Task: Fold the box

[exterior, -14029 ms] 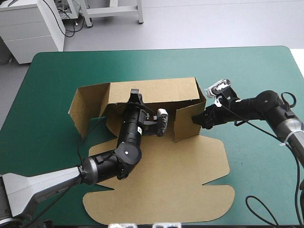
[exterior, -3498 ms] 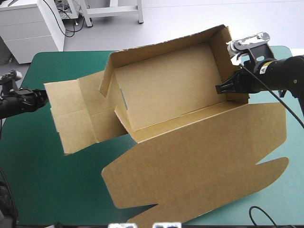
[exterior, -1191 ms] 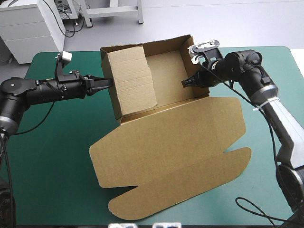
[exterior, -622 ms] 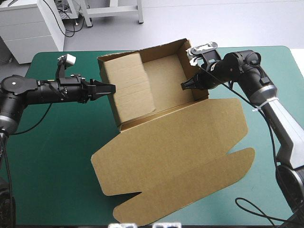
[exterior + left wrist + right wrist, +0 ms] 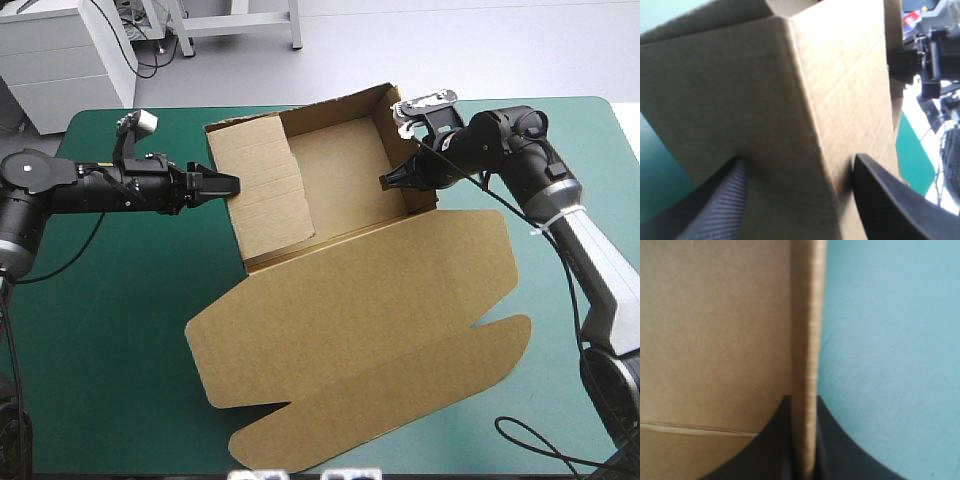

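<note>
The brown box (image 5: 340, 160) stands as an open tray at the far middle of the table, with its lid (image 5: 360, 340) lying flat toward the near edge. My left gripper (image 5: 228, 185) is open at the box's left end. In the left wrist view its fingers (image 5: 722, 205) stand apart, with the box's outer corner (image 5: 805, 115) between them. My right gripper (image 5: 386, 181) is shut on the box's right end wall (image 5: 405, 150). The right wrist view shows the wall's edge (image 5: 807, 340) pinched between that gripper's (image 5: 804, 440) fingertips. A folded flap (image 5: 270, 195) leans inside the left end.
The flat lid with its rounded tabs (image 5: 480, 340) covers the middle and near part of the teal-green cover (image 5: 90, 330). Bare cover shows to the left and the right (image 5: 570, 400) of the box.
My left gripper was shut earlier and has opened, now at the box's left end. The box's left flap stuck out earlier and is now folded inside. The right gripper was open earlier and has shut on the right end wall.
</note>
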Robot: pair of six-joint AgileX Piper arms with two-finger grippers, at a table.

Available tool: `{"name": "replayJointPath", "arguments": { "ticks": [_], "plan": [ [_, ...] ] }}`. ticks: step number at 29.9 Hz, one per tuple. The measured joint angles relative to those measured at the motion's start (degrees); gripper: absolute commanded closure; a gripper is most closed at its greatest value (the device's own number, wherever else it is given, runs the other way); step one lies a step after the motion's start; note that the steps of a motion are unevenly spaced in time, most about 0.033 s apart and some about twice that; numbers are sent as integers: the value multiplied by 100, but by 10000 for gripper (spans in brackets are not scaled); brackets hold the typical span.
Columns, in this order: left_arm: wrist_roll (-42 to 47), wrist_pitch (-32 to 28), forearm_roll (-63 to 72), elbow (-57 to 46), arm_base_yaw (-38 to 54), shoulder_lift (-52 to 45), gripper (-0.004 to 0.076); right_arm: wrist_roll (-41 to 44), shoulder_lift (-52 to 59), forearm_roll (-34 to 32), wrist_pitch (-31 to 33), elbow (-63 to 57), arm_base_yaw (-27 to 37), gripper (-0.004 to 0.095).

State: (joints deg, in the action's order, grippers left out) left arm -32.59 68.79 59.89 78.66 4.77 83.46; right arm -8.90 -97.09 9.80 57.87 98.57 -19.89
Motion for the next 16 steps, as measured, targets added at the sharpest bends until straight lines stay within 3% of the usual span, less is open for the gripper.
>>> {"name": "replayJointPath", "arguments": {
  "ticks": [7,16],
  "plan": [
    [1609,65,-2230,984,-824,0,284,259,0,-372,-118,0,-290,920],
    [4311,-221,-5152,1111,-2531,0,284,524,-38,-672,-288,-4,-434,920]
  ]
}}
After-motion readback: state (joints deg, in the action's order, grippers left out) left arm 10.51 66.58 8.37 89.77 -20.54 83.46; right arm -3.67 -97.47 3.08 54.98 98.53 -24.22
